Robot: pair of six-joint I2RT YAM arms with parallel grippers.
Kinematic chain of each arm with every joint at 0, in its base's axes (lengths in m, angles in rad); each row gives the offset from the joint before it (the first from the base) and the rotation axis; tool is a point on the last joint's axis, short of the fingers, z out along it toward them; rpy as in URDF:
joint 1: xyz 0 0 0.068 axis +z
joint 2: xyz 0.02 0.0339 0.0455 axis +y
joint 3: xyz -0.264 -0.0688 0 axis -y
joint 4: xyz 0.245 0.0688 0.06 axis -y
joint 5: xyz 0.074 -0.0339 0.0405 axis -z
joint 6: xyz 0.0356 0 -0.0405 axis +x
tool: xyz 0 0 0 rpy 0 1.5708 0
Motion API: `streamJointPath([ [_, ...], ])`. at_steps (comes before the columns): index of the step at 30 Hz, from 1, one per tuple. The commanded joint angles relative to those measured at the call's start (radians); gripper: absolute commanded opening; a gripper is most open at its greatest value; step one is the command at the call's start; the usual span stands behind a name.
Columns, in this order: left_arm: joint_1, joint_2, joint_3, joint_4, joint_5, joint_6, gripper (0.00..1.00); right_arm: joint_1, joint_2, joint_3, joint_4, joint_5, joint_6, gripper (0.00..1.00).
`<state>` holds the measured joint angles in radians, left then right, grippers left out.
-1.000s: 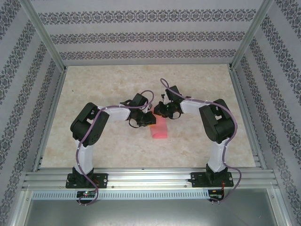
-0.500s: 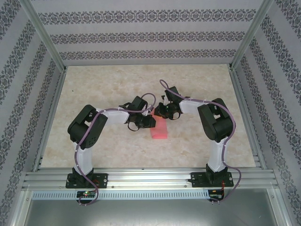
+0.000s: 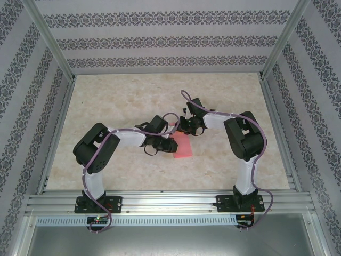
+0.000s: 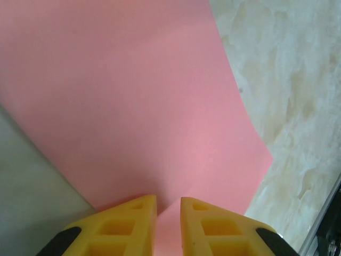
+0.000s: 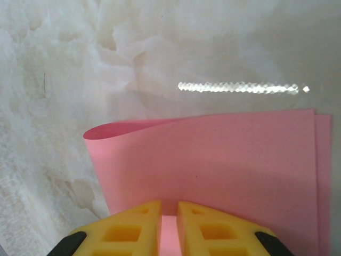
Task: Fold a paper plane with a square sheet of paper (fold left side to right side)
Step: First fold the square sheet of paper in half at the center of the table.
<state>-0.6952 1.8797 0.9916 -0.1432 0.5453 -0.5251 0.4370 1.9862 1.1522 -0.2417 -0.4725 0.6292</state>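
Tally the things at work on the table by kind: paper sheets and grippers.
square sheet of paper, pink: 1
grippers, yellow-fingered (left gripper, right gripper): 2
Total: 3

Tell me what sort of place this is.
Likely a robot test cell in a lab, not a home: a left arm and right arm bolted to an aluminium rail, a marble-look tabletop boxed in by patterned wall panels, and a pink sheet of paper between them.
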Motion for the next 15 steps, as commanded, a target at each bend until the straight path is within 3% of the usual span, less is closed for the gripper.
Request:
streamJointPath([
  [1,-0.051,-0.030,-0.040,-0.086,0.056,0.028,0.21,-0.004,0.055,-0.007,-0.034,0.077,-0.017,0.18],
  [15,-0.083,-0.093,-0.094,-0.108,0.053,0.028,0.23,-0.001,0.065,-0.002,-0.030,0.065,-0.018,0.18],
])
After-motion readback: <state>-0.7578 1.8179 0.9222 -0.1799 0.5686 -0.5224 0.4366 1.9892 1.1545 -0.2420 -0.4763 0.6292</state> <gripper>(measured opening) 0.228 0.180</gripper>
